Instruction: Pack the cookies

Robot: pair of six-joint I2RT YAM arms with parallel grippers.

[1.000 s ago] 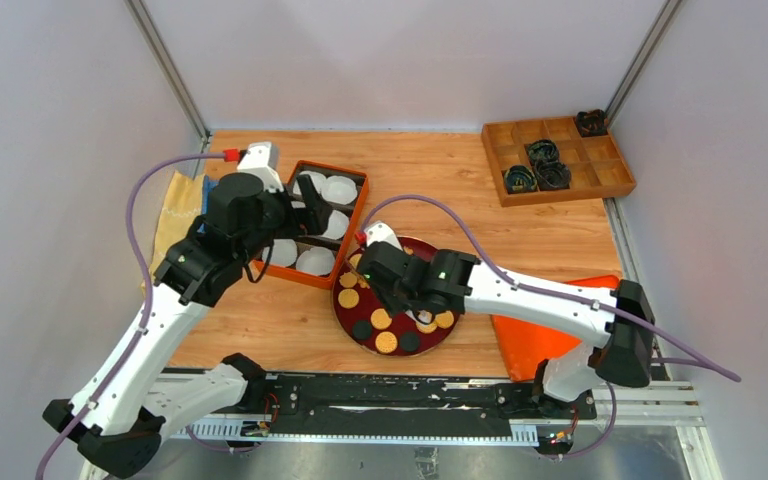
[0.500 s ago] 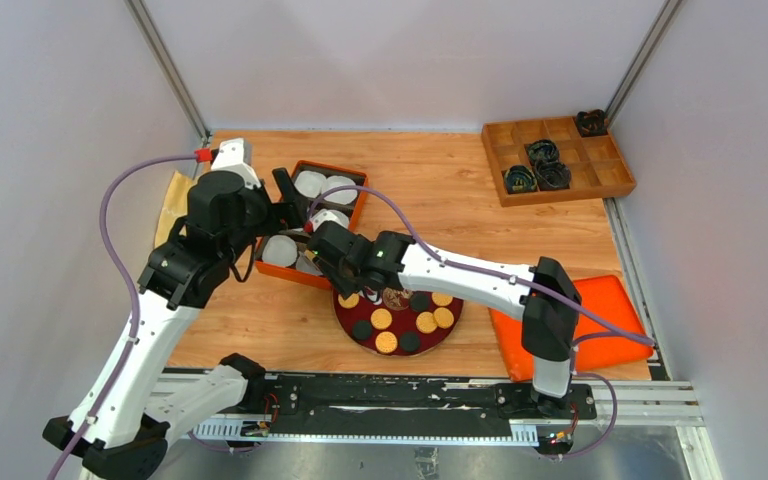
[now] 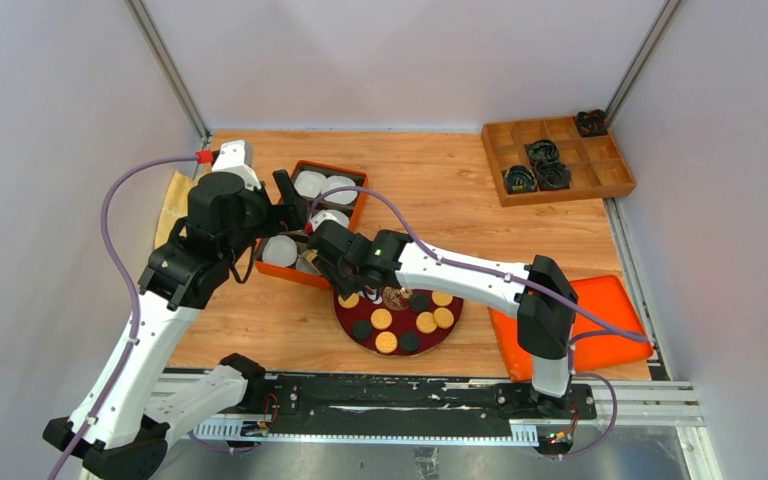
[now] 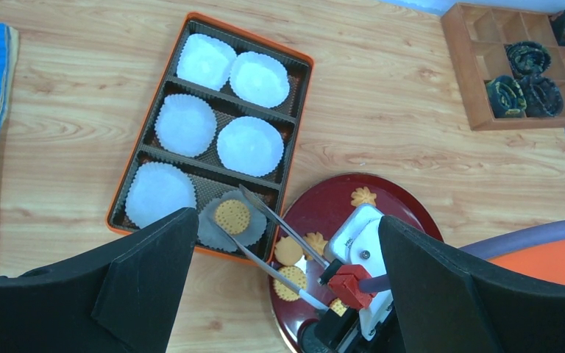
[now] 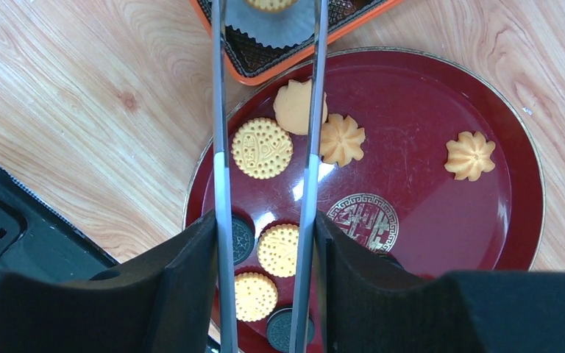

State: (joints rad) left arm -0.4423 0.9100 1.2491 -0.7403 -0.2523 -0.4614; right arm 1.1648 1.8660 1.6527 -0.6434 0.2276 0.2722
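Note:
My right gripper (image 5: 267, 246) is shut on metal tongs (image 5: 310, 110), also in the top view (image 3: 335, 255). The tongs reach from the dark red plate (image 5: 427, 213) over the orange tray (image 4: 254, 35). Their arms stand spread on either side of a round golden cookie (image 4: 232, 215), which lies in a white paper cup in the tray's front right compartment. Several golden, black and flower-shaped cookies (image 5: 263, 148) lie on the plate (image 3: 457, 318). My left gripper (image 4: 285, 218) is open and empty, hovering above the tray's near edge (image 3: 285, 205).
The other paper cups (image 4: 250, 145) in the tray hold nothing. A wooden compartment box (image 3: 557, 160) with black coiled rings stands at the back right. An orange pad (image 3: 600, 320) lies right of the plate. A blue and yellow cloth (image 3: 175, 205) lies at the left edge.
My right arm swung from over the plate to the tray's front compartment, carrying the tongs there. My left gripper drew back to the left. In the last half second, almost no motion.

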